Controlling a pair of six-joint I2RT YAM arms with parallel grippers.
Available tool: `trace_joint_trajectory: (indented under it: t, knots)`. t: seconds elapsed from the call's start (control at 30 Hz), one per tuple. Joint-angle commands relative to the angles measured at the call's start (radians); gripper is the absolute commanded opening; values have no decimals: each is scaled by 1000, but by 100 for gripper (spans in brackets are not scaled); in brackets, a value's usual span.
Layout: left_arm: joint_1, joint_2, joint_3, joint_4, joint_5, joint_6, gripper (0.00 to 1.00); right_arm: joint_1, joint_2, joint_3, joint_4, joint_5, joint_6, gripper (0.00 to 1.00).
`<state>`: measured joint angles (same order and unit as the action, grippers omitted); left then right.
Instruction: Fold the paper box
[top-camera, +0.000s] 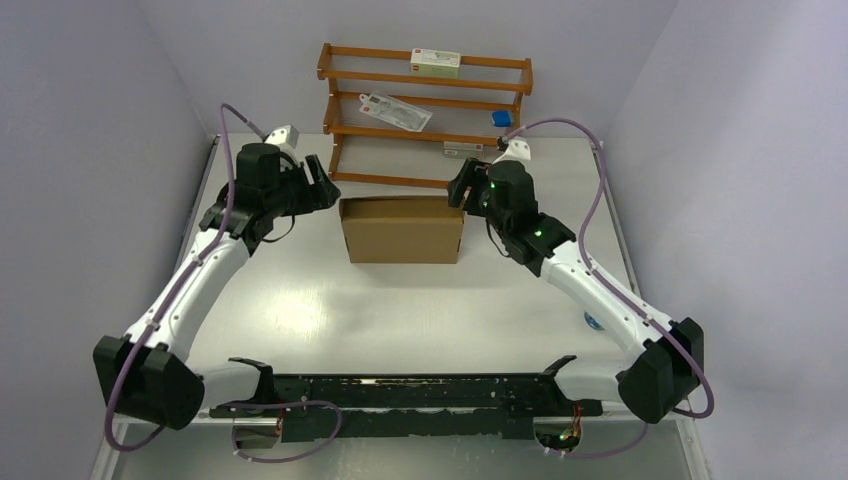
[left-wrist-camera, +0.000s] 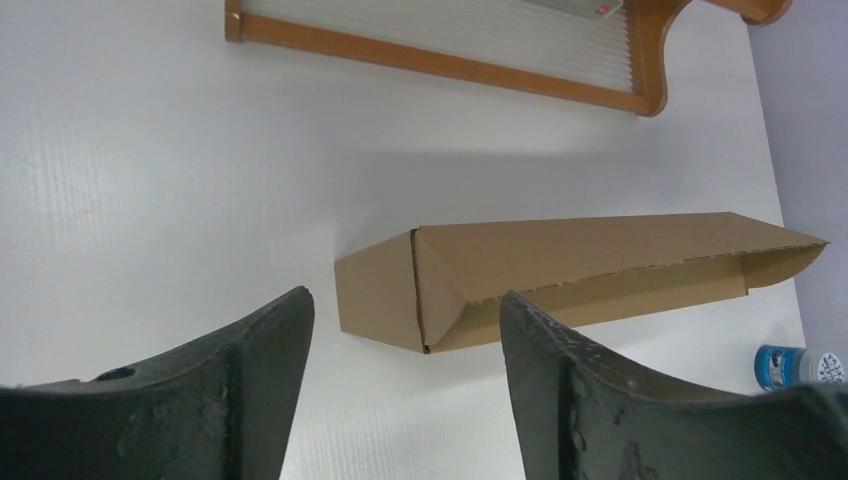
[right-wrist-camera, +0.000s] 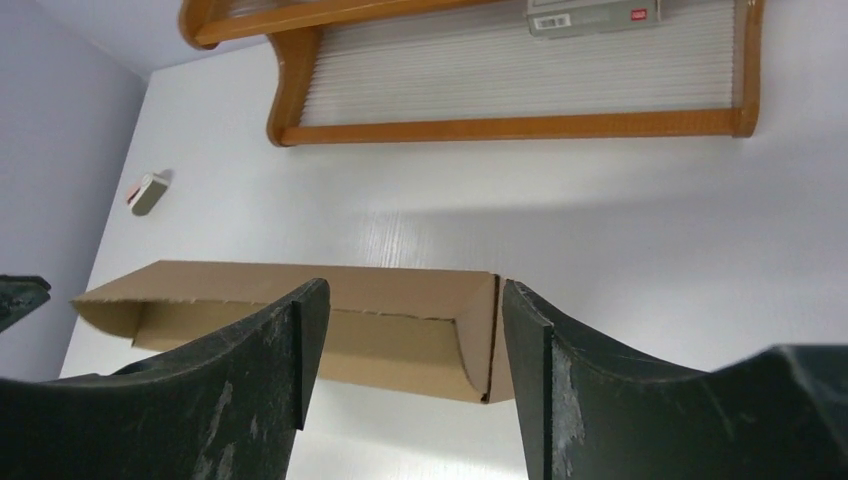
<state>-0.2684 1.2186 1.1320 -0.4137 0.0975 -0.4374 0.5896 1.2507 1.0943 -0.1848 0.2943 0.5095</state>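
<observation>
The paper box (top-camera: 403, 230) is plain brown cardboard, folded into a shallow rectangular shape, standing on the white table in front of the rack. In the left wrist view the paper box (left-wrist-camera: 560, 275) lies ahead of the fingers with its left end flap folded in. In the right wrist view the paper box (right-wrist-camera: 400, 325) shows between the fingers, a gap along its lid. My left gripper (top-camera: 322, 183) is open and empty just left of the box. My right gripper (top-camera: 462, 186) is open and empty at the box's back right corner.
An orange-brown wooden rack (top-camera: 425, 115) with small white cartons stands against the back wall behind the box. A small blue-capped item (left-wrist-camera: 790, 365) lies on the table at the right. A small grey object (right-wrist-camera: 148, 192) lies at the far left.
</observation>
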Motion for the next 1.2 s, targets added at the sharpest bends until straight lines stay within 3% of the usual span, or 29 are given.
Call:
trace_joint_trajectory:
  t: [0.0, 0.4, 0.57, 0.9, 1.17]
  knots:
    - [18, 52, 38, 51, 110, -40, 68, -30, 29, 8, 35, 0, 60, 65]
    - [18, 108, -33, 117, 205, -63, 39, -35, 41, -79, 68, -55, 66, 51]
    - [18, 91, -101, 139, 240, -84, 33, -35, 21, -154, 99, -63, 68, 48]
    - [18, 49, -156, 131, 199, -87, 36, -30, -12, -283, 216, -64, 45, 48]
    - [18, -11, -130, 64, 127, -50, 49, -30, 14, -350, 296, -80, 36, 44]
